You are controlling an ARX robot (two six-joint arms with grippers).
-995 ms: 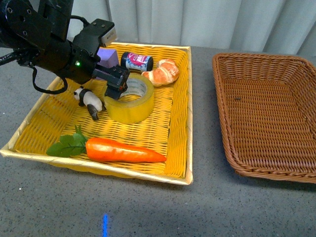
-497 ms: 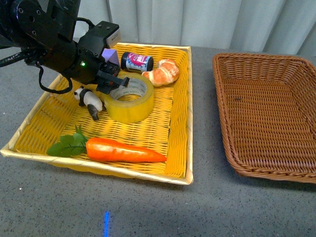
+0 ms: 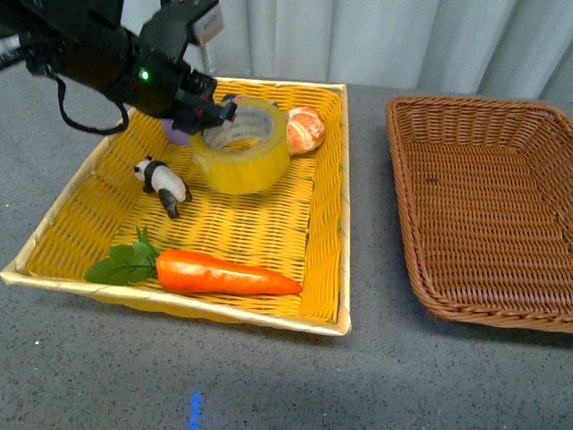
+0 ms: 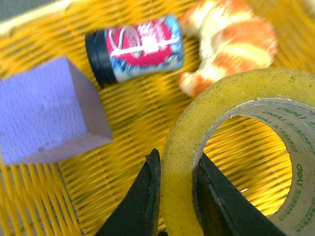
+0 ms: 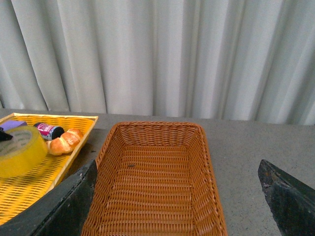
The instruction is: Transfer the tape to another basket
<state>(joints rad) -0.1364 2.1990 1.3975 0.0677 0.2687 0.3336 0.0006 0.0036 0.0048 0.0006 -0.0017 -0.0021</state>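
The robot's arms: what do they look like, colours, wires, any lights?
The left arm is chunky and black, with a looping black cable, a small green light and a pale block on top. The left tool has black, wedge-shaped fingers; the right tool has dark ones.

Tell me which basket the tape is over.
The bright yellow basket, where the left gripper grips the tape; the dark brown basket lies apart, to its right.
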